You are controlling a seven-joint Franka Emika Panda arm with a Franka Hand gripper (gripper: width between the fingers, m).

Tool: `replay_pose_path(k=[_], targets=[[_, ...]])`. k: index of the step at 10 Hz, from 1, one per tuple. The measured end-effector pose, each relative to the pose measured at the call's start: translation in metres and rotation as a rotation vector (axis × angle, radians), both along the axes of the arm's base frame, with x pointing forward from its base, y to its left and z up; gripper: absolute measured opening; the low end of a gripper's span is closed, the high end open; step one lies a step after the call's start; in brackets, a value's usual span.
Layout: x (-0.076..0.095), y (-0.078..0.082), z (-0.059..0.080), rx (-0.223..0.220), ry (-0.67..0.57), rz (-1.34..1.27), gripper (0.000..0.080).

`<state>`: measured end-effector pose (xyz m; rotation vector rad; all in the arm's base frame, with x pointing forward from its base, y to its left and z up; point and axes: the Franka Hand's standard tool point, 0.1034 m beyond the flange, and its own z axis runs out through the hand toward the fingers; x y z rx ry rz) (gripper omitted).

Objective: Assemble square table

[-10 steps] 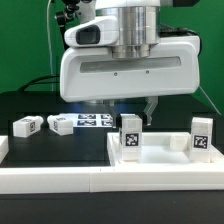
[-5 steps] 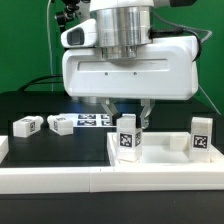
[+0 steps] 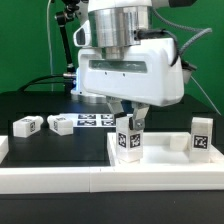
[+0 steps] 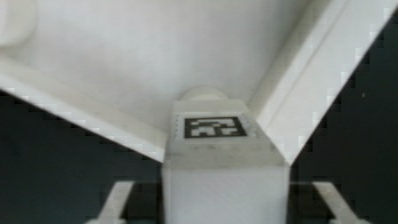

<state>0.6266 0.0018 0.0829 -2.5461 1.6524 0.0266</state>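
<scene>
The square table's white slab [image 3: 165,160] lies flat with its raised rim up. One stubby white leg [image 3: 127,140] stands upright on it near the corner at the exterior view's left, tag facing the camera. My gripper [image 3: 128,132] comes down from above and is shut on this leg, one finger on each side. In the wrist view the leg [image 4: 217,150] fills the space in my gripper [image 4: 222,205], with the slab's rim [image 4: 320,80] behind it. A second leg [image 3: 201,136] stands at the slab's right side. Two loose legs [image 3: 26,125] [image 3: 60,124] lie on the black table.
The marker board [image 3: 95,121] lies flat behind the loose legs. A long white rail [image 3: 60,185] runs along the front, with another white piece [image 3: 3,148] at the exterior view's far left. A green wall closes the back.
The gripper's hand has turned about its upright axis while staying over the same spot. The leg in it has stayed upright on the slab.
</scene>
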Motion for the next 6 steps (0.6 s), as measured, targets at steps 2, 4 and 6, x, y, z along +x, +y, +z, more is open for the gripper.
replay_pose_path(k=[2, 4, 6], targets=[[0.0000, -0.0002, -0.0004, 0.010, 0.009, -0.101, 0.0290], [0.0000, -0.0004, -0.0004, 0.014, 0.016, -0.173, 0.0290], [0.0000, 0.0001, -0.0007, 0.017, 0.020, -0.210, 0.0290]])
